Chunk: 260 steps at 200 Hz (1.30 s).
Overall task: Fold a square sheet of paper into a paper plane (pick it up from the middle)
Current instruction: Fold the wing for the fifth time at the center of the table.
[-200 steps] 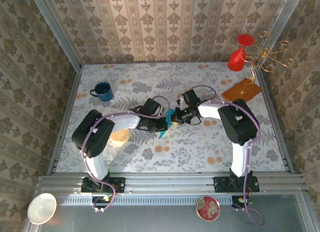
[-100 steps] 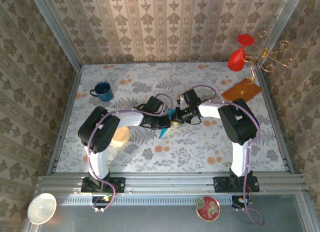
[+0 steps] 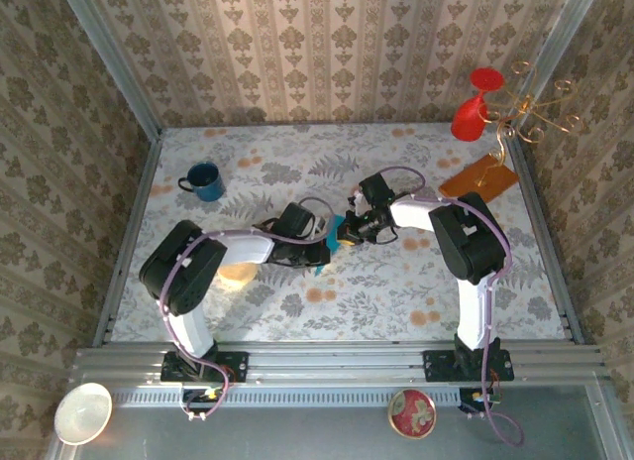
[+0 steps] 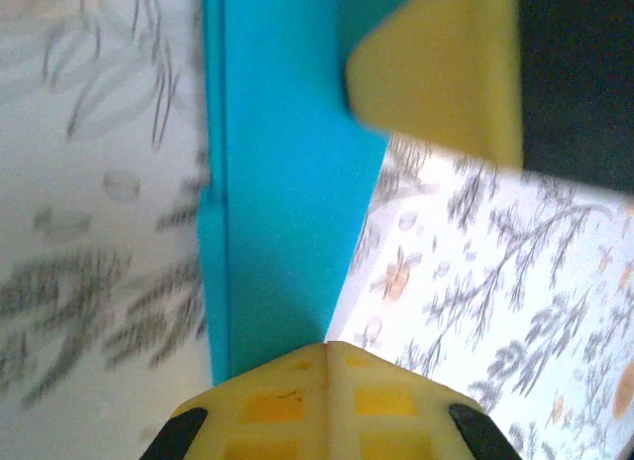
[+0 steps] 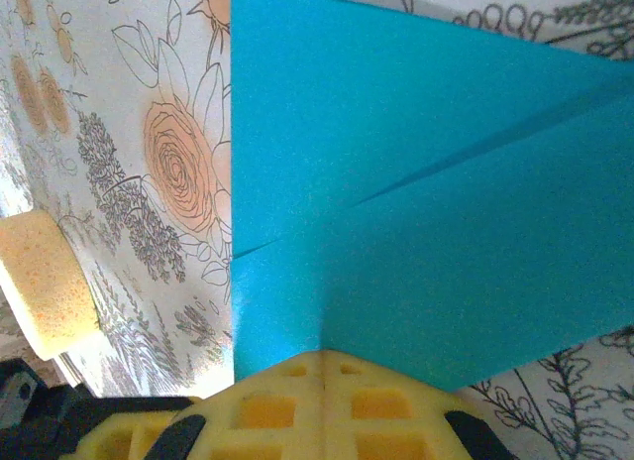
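Observation:
The teal-blue sheet of paper (image 3: pixel 331 234) is folded into a narrow creased shape and hangs a little above the middle of the table, its point (image 3: pixel 319 269) toward the near side. My left gripper (image 3: pixel 320 248) is shut on it from the left; in the left wrist view the paper (image 4: pixel 277 182) comes straight out of the closed fingertips (image 4: pixel 327 353). My right gripper (image 3: pixel 347 232) is shut on it from the right, and the creased paper (image 5: pixel 426 202) spreads out from its closed tips (image 5: pixel 323 357). A yellow finger (image 4: pixel 436 73) of the right gripper shows beyond the paper.
A blue mug (image 3: pixel 203 180) stands at the back left. An orange-brown sheet (image 3: pixel 478 177), a red glass (image 3: pixel 474 108) and a gold wire stand (image 3: pixel 535 108) are at the back right. A pale round disc (image 3: pixel 238 272) lies under the left arm. Two bowls (image 3: pixel 82 410) (image 3: pixel 411 412) sit in front of the rail.
My left arm has shifted, its wrist coming slightly nearer and lower, and its jaws have closed the last bit onto the paper. The right gripper has barely moved.

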Available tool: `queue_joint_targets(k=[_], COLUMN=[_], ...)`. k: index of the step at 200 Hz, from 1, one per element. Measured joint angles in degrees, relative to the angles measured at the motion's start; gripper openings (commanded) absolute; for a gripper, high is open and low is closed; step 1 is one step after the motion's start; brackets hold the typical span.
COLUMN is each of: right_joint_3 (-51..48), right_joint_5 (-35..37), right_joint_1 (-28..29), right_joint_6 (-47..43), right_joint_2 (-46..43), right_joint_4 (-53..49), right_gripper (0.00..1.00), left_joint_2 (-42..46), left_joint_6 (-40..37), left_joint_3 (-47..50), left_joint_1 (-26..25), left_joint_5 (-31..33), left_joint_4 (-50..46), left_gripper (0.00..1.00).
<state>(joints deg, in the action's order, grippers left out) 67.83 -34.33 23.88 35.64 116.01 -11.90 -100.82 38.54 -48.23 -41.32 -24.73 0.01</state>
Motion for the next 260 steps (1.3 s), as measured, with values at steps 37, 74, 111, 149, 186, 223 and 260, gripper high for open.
queue_joint_targets(k=[37,74,111,149,186,223,260], right_joint_3=[0.7,1.4,1.9,2.1,3.8,6.0,11.7], right_joint_5=[0.0,0.4,1.1,4.4,13.6,25.0,33.3], right_joint_1=[0.0,0.0,0.2,1.6,5.5,10.1,13.3], right_joint_6=[-0.8,-1.4,-2.8,-2.9,-0.4,5.2,9.9], right_joint_2=[0.3,0.3,-0.9,-8.3,-15.0,-13.1,-7.0], right_joint_4=[-0.8,-1.7,-4.7,-9.5,-13.5,-18.1,-21.4], right_gripper=[0.02,0.03,0.16,0.44,0.62,0.66,0.62], left_joint_2=[4.6,10.2,16.9,23.7,27.1,27.5,27.9], left_joint_6=[-1.8,-3.7,-3.9,-3.5,-0.7,0.6,0.7], left_joint_3=[4.1,7.8,7.9,5.7,6.0,8.1,10.0], left_joint_1=[-1.8,-1.4,0.3,4.7,9.8,12.6,14.0], left_joint_5=[-0.2,-0.2,0.8,4.7,10.1,13.3,15.4], left_joint_4=[-3.5,-9.5,-14.8,-15.4,-14.2,-12.8,-12.4], left_gripper=[0.06,0.07,0.15,0.34,0.55,0.78,0.87])
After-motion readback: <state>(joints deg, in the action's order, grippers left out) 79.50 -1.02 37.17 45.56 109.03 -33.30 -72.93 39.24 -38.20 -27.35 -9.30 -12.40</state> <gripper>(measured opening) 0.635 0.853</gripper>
